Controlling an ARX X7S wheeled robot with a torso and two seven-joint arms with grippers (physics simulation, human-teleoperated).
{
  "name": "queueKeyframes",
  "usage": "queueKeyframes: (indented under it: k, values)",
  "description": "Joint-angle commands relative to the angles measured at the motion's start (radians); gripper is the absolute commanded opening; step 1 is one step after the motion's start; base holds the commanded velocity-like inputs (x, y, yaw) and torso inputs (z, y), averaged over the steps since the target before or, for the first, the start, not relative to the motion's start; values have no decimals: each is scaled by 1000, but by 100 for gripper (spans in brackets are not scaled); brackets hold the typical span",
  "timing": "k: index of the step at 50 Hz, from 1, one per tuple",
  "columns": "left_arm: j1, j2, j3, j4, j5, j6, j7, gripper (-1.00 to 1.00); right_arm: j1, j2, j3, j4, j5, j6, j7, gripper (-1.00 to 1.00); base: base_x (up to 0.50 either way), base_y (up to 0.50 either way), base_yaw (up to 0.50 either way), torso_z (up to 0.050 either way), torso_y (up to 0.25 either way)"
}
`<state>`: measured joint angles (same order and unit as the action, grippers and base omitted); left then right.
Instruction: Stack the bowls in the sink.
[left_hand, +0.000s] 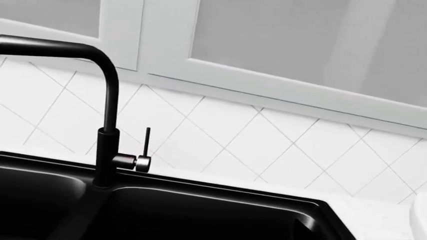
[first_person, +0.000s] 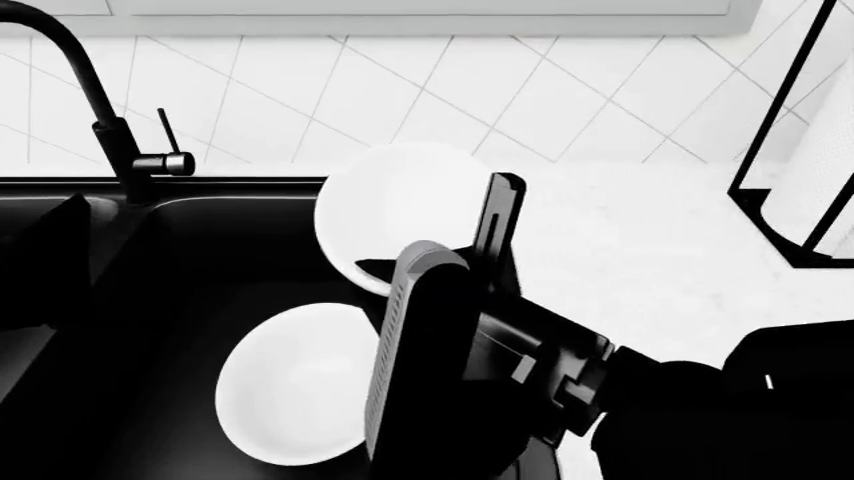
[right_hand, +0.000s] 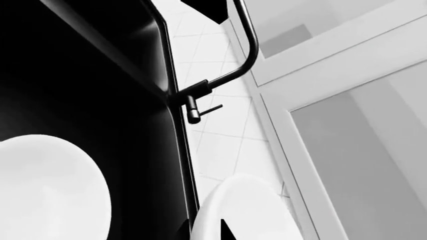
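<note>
In the head view one glossy white bowl (first_person: 394, 210) hangs tilted over the right rim of the black sink (first_person: 200, 250). My right gripper (first_person: 465, 225) is shut on its edge, with a thin dark finger (first_person: 501, 215) behind it and a broad grey finger (first_person: 420, 340) in front. The right wrist view shows the same bowl (right_hand: 250, 210) with a black fingertip (right_hand: 227, 231) against it. The other white bowl (first_person: 300, 385) lies upright on the sink floor, also seen as a bowl (right_hand: 50, 187) from the right wrist. A dark shape that looks like my left gripper (first_person: 54, 260) hovers over the left basin, jaws hidden.
The black gooseneck faucet (first_person: 127, 150) stands at the sink's back rim, with the same faucet (left_hand: 107, 125) close in the left wrist view. White countertop (first_person: 641, 250) runs right of the sink. A paper-towel roll in a black holder (first_person: 801, 170) stands at the far right.
</note>
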<state>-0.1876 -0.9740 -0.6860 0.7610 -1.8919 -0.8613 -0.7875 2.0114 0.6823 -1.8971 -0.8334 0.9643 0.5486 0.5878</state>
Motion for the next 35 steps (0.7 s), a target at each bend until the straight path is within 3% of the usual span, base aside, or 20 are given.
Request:
queueKeyframes:
  k: [1,35]
  values:
    - [8,4,-5,-1,4,-3,1,100,-5,-46,34,69,-11,-16,-33,-100,0,0,0,0,0]
    - [18,11,-6,-9,10,-6,5,100,-82,-140,49,213,-25,-43,-71,-100,0,0,0,0,0]
